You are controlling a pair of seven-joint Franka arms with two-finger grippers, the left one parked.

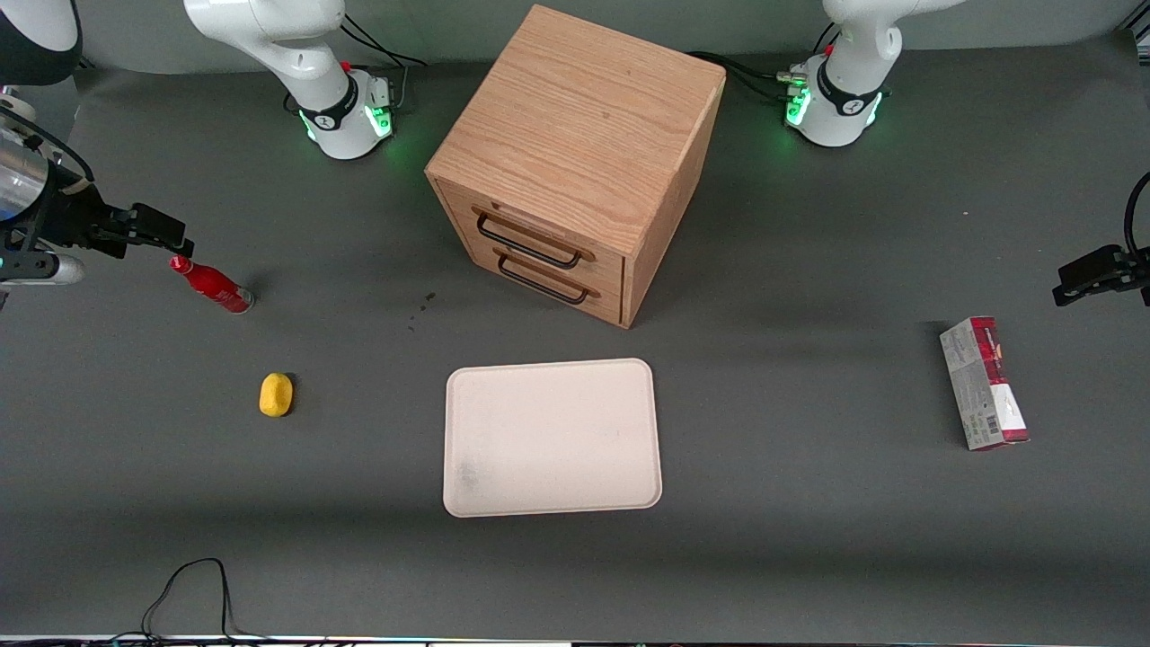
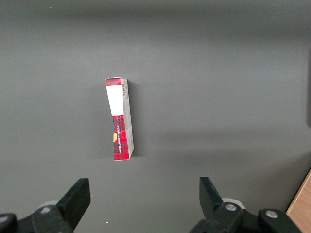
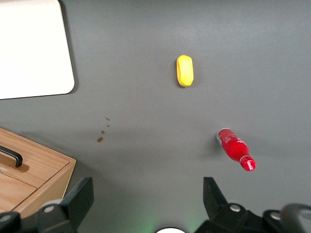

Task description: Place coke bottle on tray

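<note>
My black two-finger gripper (image 1: pixel 171 238) hangs above the dark grey bench (image 1: pixel 809 539) at the working arm's end, fingers (image 3: pixel 77 196) spread wide and holding nothing. Just beside the fingertips stands the small slim red coke bottle (image 1: pixel 212 287), its base on the bench, its red cap close under my gripper without being gripped. Nearer the front camera lies a small yellow rounded object (image 1: pixel 276 394), apart from the bottle. Next comes the large flat cream-white tray (image 1: pixel 552 438) with rounded corners, faintly smudged, nothing on it and well apart from the bottle. Farther from the camera than the tray sits the wooden two-drawer box (image 1: pixel 575 162), dark handles facing the tray. Toward the parked arm's end lies a red-and-grey rectangular carton (image 1: pixel 984 383).
</note>
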